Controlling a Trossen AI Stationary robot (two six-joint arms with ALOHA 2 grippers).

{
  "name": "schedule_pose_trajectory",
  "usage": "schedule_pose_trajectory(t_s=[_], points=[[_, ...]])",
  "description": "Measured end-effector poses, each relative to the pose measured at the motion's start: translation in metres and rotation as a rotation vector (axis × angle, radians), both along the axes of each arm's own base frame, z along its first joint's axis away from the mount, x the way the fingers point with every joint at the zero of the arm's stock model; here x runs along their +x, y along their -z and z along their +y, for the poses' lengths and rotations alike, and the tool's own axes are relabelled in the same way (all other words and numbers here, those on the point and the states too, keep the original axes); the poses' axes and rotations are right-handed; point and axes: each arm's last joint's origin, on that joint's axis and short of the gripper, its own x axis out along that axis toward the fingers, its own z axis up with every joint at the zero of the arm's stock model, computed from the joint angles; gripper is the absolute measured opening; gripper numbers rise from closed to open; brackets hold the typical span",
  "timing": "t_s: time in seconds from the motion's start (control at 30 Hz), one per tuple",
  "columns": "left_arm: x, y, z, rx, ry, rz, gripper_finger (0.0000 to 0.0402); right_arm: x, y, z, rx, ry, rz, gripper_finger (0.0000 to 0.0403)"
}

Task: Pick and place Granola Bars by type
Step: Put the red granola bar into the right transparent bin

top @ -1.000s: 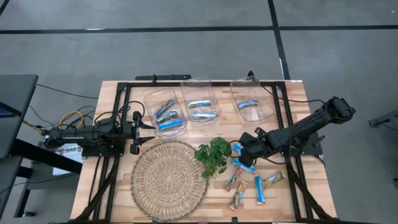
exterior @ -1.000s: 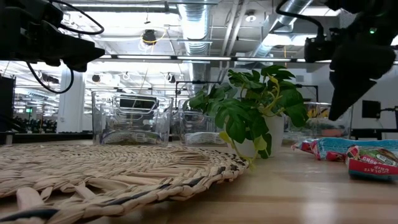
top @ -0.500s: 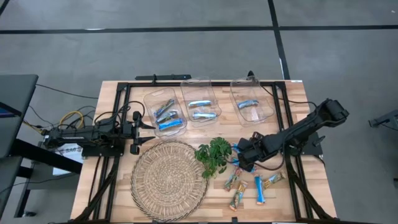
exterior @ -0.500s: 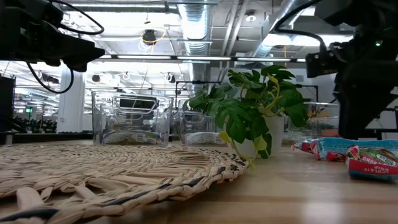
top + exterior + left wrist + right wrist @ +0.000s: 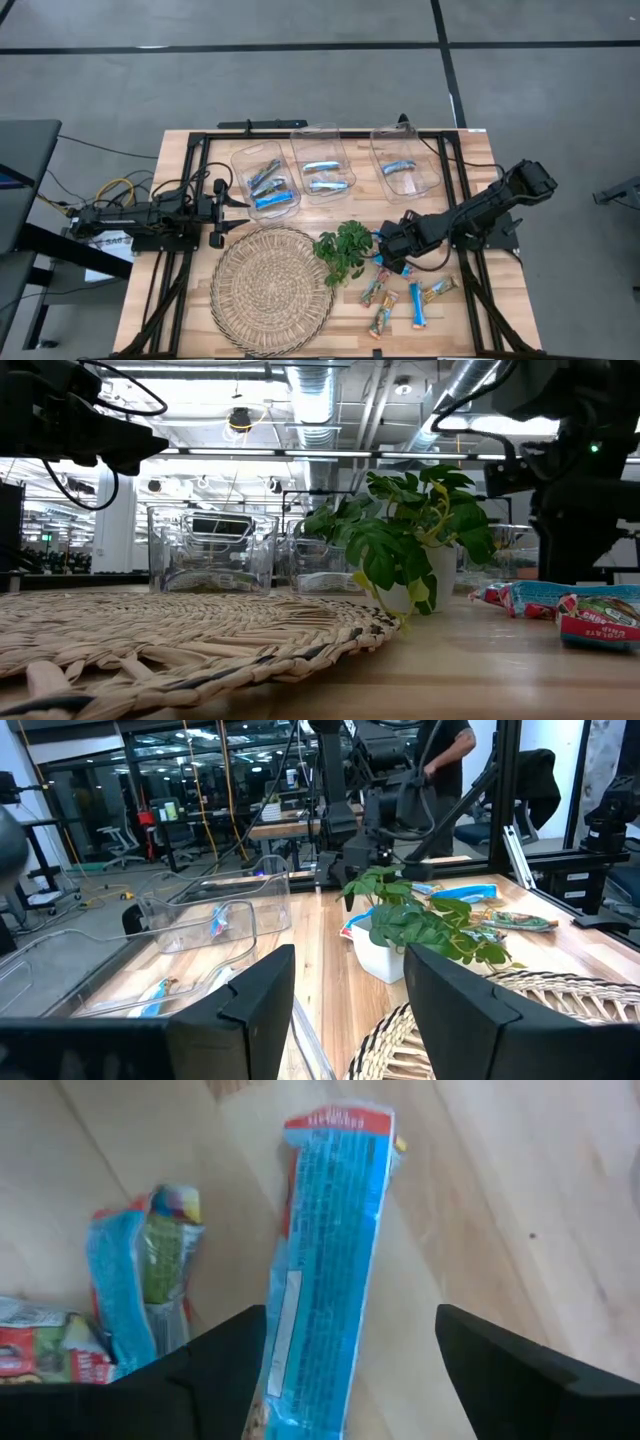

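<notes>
Wooden table [image 5: 190, 300] is seen littered with granola bars; right gripper [image 5: 340, 1355] is spread wide over a blue bar [image 5: 325, 1260]. Left gripper [image 5: 345, 995] is parked open near the containers [image 5: 265, 180].

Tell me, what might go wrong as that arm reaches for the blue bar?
The right tool, open, straddles the blue bar roughly across its width, so closing could crumple or slip off the wrapper. A second bar lies close beside it and might get nudged or pinched too. The plant stands near that arm's path to the bins and could be brushed.

2 dark, cabled arms [image 5: 480, 210]
</notes>
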Motion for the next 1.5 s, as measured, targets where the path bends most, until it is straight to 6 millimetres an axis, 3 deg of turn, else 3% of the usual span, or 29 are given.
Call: schedule_pose_trajectory(t_s=[0.17,0.5,1.03,1.23,1.5], points=[[0.000,0.000,0.000,0.000,0.000,0.000,0.0183,-0.005,0.014,-0.001,0.045,-0.002,-0.022,0.0286],[0.000,0.000,0.000,0.000,0.000,0.000,0.0183,-0.007,0.018,-0.003,0.049,0.004,-0.037,0.0275],[0.000,0.000,0.000,0.000,0.000,0.000,0.0183,-0.006,0.009,-0.003,0.073,0.021,-0.115,0.0104],[0.000,0.000,0.000,0.000,0.000,0.000,0.0183,-0.007,0.001,-0.004,0.067,0.025,-0.162,0.0078],[0.000,0.000,0.000,0.000,0.000,0.000,0.0183,-0.009,0.005,-0.005,0.061,0.024,-0.144,0.0071]])
